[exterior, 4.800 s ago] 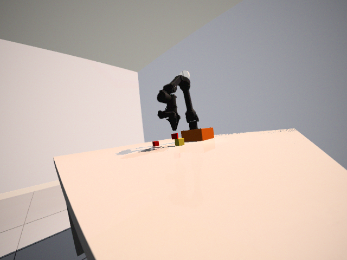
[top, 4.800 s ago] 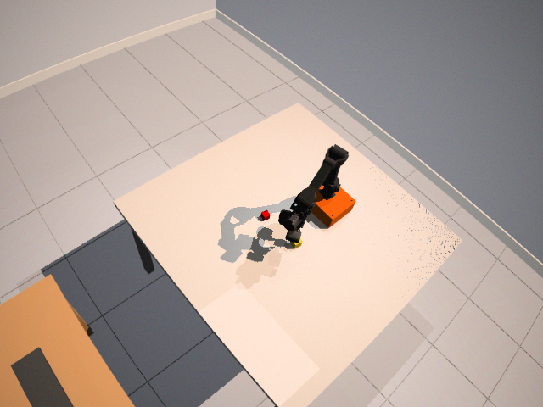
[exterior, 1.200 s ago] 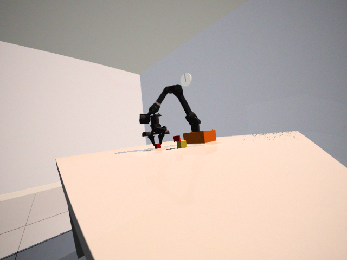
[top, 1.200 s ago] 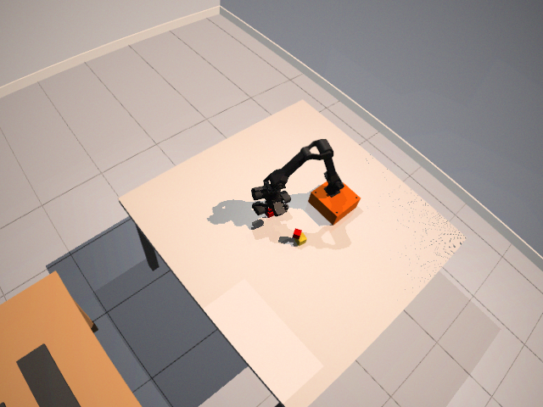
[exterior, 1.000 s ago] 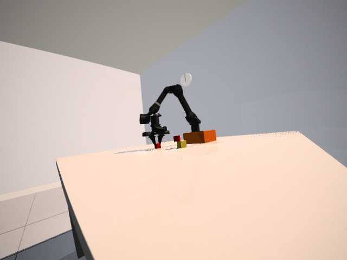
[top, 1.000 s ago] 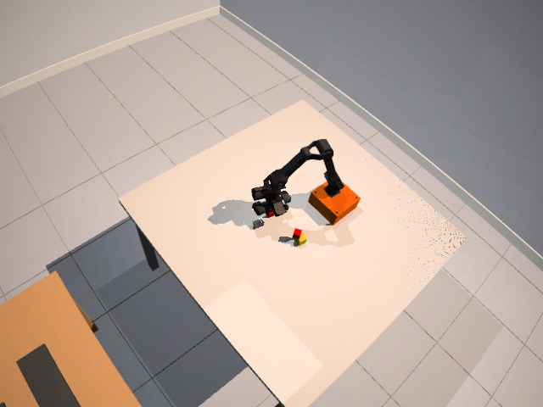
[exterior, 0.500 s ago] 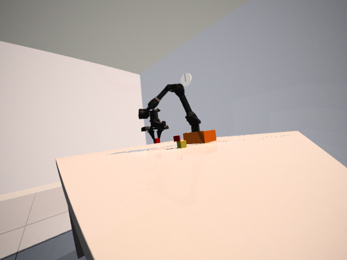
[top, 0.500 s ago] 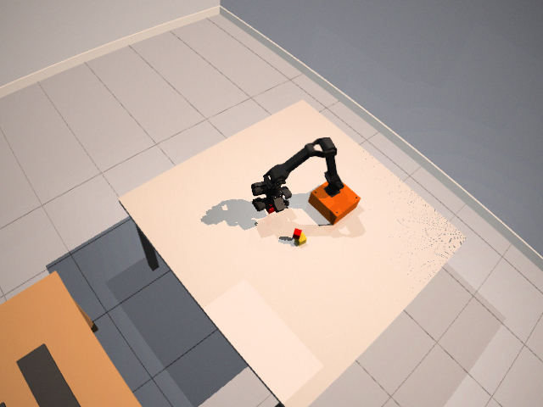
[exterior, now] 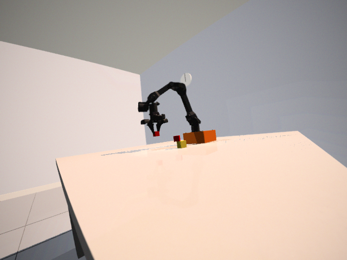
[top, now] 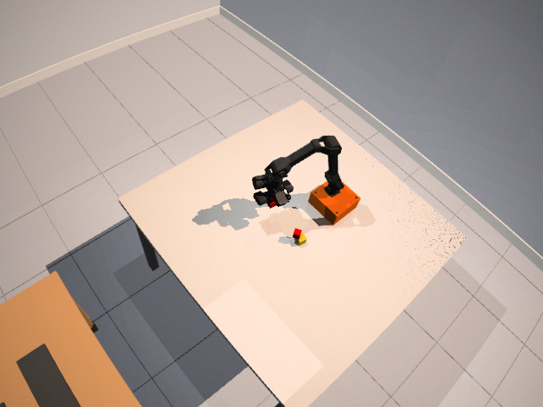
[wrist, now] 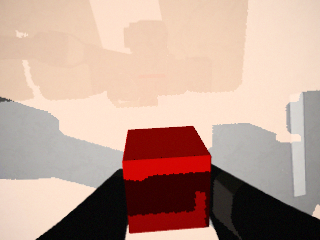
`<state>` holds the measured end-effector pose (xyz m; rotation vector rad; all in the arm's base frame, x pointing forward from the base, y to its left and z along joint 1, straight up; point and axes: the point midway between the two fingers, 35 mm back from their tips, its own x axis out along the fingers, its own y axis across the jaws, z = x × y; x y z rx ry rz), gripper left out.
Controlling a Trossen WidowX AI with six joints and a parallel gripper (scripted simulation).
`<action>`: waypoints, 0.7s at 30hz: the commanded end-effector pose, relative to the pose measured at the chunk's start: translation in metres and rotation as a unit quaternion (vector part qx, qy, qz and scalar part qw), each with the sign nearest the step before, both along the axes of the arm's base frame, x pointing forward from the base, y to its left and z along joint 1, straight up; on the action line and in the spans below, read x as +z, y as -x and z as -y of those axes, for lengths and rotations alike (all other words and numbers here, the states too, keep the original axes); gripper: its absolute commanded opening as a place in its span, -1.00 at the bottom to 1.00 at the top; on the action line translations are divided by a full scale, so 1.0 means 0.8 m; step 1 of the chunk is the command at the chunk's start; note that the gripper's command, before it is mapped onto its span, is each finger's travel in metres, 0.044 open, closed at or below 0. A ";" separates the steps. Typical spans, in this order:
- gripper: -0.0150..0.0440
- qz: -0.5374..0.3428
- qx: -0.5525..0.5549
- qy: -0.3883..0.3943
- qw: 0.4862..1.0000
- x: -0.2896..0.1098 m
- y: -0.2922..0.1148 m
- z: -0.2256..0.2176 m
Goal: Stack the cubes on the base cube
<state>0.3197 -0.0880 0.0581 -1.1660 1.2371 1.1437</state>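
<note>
The yellow base cube stands on the table. One red cube sits on top of it, toward its left side in the top and exterior views, so part of the yellow top shows. My gripper is shut on the other red cube, with a finger on each side of it. In the exterior view that cube hangs above the table, to the left of the base cube. The base cube is not in the wrist view.
The arm stands on an orange block behind and to the right of the base cube. The table has its left edge beyond the arm's shadow. A separate orange-topped table is at lower left in the top view.
</note>
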 end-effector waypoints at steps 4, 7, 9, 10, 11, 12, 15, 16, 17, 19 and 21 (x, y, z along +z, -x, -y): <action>-0.14 0.005 0.003 0.000 1.000 0.030 0.002 -0.001; -0.14 0.005 0.000 0.000 1.000 0.032 0.002 -0.002; -0.14 0.005 -0.018 0.000 1.000 0.032 0.002 -0.006; -0.14 0.005 -0.031 0.000 1.000 0.032 0.001 -0.009; -0.14 0.005 -0.044 -0.001 0.999 0.032 0.001 -0.013; -0.14 0.005 -0.058 -0.001 0.998 0.032 0.000 -0.016; -0.14 0.005 -0.098 -0.002 0.995 0.032 -0.001 -0.026; -0.14 0.006 -0.111 -0.002 0.994 0.032 -0.001 -0.030; -0.14 0.006 -0.125 -0.003 0.992 0.032 -0.001 -0.033; -0.14 0.006 -0.151 -0.003 0.988 0.031 -0.002 -0.040; -0.14 0.006 -0.178 -0.004 0.984 0.031 -0.002 -0.046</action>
